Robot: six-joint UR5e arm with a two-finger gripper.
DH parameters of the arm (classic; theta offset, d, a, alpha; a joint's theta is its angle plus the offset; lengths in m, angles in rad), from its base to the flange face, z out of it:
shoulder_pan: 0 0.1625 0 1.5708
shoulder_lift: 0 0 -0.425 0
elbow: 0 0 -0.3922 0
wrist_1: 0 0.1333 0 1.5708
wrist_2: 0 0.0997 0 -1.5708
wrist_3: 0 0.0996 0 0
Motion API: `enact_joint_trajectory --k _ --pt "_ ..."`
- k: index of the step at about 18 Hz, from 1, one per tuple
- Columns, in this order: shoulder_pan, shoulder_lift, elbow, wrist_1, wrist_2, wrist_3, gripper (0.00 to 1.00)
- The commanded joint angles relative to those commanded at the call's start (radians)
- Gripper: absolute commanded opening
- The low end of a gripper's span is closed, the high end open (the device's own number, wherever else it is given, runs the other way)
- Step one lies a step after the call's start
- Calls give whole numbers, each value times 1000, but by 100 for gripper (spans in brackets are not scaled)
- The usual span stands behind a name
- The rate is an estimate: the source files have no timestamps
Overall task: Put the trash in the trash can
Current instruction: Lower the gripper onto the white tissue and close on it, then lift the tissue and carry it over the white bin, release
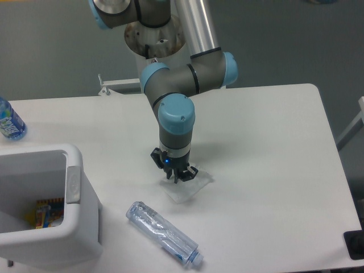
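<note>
The crumpled translucent-white wrapper [189,187] lies flat on the white table [267,148], near its middle. My gripper [175,177] points straight down onto the wrapper's left part, its fingers drawn together on the plastic. The crushed clear bottle [164,233] with a bluish tint lies on its side nearer the front edge, apart from the gripper. The white trash can [77,227] stands at the front left, its grey tab [73,184] facing the gripper; colourful packaging shows inside it.
A blue-labelled water bottle [9,121] stands at the table's far left edge. The arm's base column [154,51] rises behind the table. A dark object [355,244] sits at the front right corner.
</note>
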Motion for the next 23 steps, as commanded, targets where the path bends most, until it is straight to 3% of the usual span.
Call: enact_joint_trajectory --k 4,9,14,18,23 --pt "5 6 12 -2 -5 0 0" --pt "35 57 44 -6 -15 -26 0" --pt "51 104 123 3 -190 -201 0" --pt "46 123 250 9 -296 -418 0" --pt "32 107 451 12 -319 -687 0"
